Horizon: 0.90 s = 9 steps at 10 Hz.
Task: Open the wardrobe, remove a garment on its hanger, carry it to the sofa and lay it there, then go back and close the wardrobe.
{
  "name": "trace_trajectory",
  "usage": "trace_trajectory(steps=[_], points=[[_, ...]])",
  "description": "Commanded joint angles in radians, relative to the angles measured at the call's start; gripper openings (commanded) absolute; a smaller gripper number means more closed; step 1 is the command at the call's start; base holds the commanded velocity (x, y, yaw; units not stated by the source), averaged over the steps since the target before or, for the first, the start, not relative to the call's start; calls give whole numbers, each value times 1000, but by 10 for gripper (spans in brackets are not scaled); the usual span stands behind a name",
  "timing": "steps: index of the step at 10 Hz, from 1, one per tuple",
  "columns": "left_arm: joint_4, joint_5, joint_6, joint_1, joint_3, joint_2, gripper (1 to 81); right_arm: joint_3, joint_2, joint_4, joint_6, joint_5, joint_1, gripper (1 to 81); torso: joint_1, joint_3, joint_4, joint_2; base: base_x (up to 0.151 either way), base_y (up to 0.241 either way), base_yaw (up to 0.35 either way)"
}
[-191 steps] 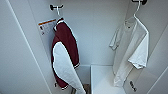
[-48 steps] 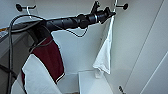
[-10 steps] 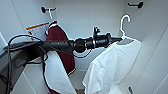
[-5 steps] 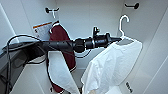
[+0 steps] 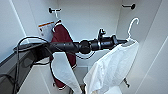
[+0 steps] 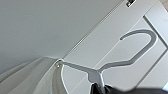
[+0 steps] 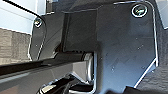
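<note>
The wardrobe (image 5: 82, 22) stands open, showing its white interior. My left arm reaches across it, and my left gripper (image 5: 123, 41) is shut on the neck of the white hanger (image 5: 132, 25). The hanger's hook is free in the air, below the black peg (image 5: 128, 6) at the upper right. The white T-shirt garment (image 5: 112, 67) droops from the hanger, tilted down to the left. In the left wrist view, the hanger (image 6: 98, 73) rises from my left gripper (image 6: 105, 88), with the shirt's fabric (image 6: 37, 77) beside it. The sofa is out of view.
A dark red top (image 5: 62, 42) with white parts hangs from the left peg (image 5: 53, 10), just behind my left arm. An orange and white label (image 5: 46, 30) sits on the left inner wall. The wardrobe's right wall (image 5: 152, 50) is close to the shirt.
Earlier the white shirt hung from the right peg; now its hanger is off the peg, in my left gripper. Over the last second it has been moving with my gripper.
</note>
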Motion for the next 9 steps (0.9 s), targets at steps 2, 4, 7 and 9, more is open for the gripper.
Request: trace_trajectory(steps=[2, 4, 7, 9], points=[[25, -41, 9, -148, -14, 43, 10, 13, 8, 4, -3, -60, 34, 811, 0, 0, 0, 0, -108, 0, 0], [38, -43, 9, -122, -6, 29, 10, 13, 8, 4, -3, -62, 35, 811, 0, 0, 0, 0, -113, 0, 0], [43, -44, 9, -110, -5, 27, 10, 13, 9, 4, -3, -60, 34, 811, 0, 0, 0, 0, -118, 0, 0], [44, -53, 9, -94, -5, 21, 10, 13, 8, 4, -3, -60, 32, 811, 0, 0, 0, 0, -127, 0, 0]])
